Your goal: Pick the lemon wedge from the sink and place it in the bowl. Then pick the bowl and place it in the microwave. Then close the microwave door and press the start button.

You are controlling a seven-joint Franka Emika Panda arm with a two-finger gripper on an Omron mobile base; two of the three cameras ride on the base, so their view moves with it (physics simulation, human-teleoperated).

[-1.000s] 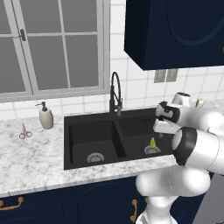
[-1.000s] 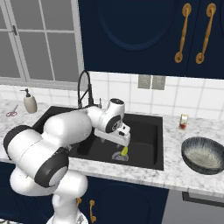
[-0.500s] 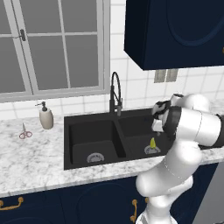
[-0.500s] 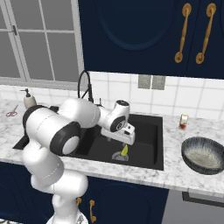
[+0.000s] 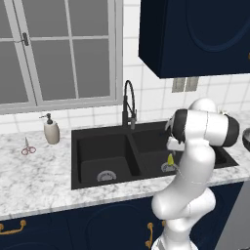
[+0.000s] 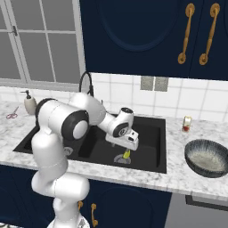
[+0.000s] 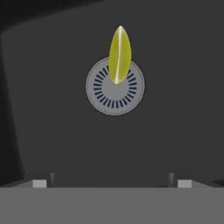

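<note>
While nothing is yet lifted, the first pick is in hand.
Sink [image 6: 151, 165]: the wedge lies in the right basin.
Lemon wedge [image 7: 119, 54]: partly over the drain [image 7: 114, 87], untouched.
Gripper [image 6: 128, 144]: jaws fully apart, holding nothing, poised above the wedge.
Bowl [image 6: 207, 157]: on the table right of the sink, holding no wedge.
Remaining: grasp wedge, fill bowl, load microwave, close door, press start.
</note>
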